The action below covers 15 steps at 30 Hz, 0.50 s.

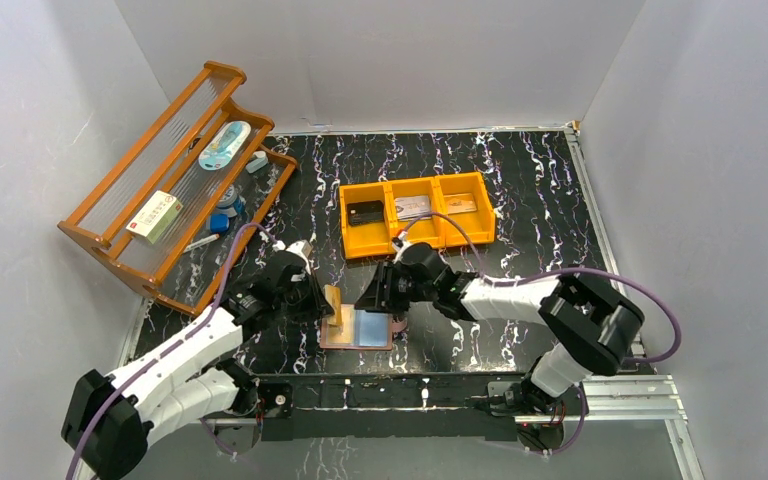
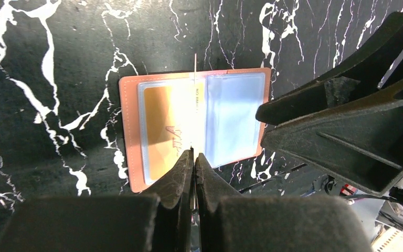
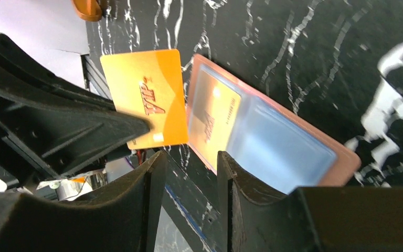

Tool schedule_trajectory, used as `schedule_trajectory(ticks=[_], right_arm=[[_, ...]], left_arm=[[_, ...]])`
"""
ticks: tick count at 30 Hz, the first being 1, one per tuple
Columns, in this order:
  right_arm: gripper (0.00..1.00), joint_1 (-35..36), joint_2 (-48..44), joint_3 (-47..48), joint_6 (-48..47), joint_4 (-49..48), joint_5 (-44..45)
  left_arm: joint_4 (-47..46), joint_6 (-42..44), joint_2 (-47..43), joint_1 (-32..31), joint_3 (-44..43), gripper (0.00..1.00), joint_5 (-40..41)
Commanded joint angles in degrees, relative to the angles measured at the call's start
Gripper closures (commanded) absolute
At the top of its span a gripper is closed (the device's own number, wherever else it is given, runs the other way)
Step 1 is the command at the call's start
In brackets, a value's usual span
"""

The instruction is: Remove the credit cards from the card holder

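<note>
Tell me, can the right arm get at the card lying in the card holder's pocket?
Probably yes. The right gripper is open at the card holder's edge, and the pocketed card lies just ahead, unblocked. The left gripper, shut on the VIP card, stands close beside and may crowd it.

plain white walls point(image 1: 410, 60), black white-veined tabletop point(image 1: 540, 180), seemingly even light

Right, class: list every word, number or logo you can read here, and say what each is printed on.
"VIP": on the orange credit card held by the left gripper.
Print on the gold card in the card holder: "VIP".
Red label on the white box: too small to read.
</note>
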<state>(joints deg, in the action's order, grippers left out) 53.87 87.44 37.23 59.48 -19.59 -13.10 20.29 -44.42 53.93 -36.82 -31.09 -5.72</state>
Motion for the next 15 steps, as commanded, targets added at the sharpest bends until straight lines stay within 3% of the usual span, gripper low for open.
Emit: schedule_trajectory(ticks=[1, 5, 10, 15], right_arm=[[0.52, 0.71, 4.75, 5.21, -1.11, -2.92, -3.34], [0.52, 0.74, 10.64, 6.55, -1.09, -4.4, -5.9], [0.52, 0.64, 11.49, 4.65, -0.48, -1.97, -1.94], [0.4, 0.65, 7.57, 7.09, -5.21, 1.13, -1.53]], left_arm=[[4.62, -0.95, -3.63, 0.26, -1.71, 1.0, 4.53], [7.0, -1.41, -5.37, 0.27, -2.24, 1.0, 7.2], [8.26, -0.94, -5.62, 0.26, -3.35, 1.0, 7.48], [8.41, -0.2, -4.88, 0.22, -4.27, 1.0, 7.11]])
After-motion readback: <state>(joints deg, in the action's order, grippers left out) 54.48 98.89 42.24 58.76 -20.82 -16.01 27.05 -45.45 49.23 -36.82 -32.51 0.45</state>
